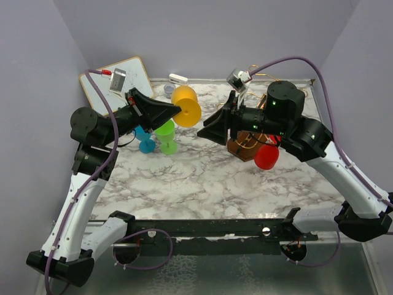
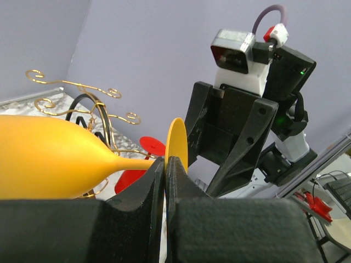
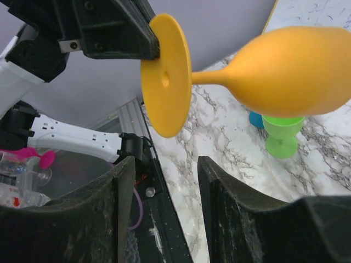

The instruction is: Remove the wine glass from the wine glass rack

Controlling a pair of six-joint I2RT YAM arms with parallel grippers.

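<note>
Black fingers of the left hand (image 2: 165, 170) are squeezed shut on the rim of the yellow wine glass's round foot. That glass lies sideways in the air, off the wine glass rack (image 2: 82, 104). Facing the foot is the right hand (image 3: 162, 186), half open, holding nothing and not touching it. The rack stands on the tabletop (image 1: 202, 178) under the right arm, with a red wine glass (image 1: 266, 157) right by it. A green glass (image 1: 164, 132) and a blue glass (image 1: 145, 142) stand below the left hand.

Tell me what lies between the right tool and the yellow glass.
Nothing: the right wrist view shows only bare air between the open right tool and the foot of the yellow glass.
</note>
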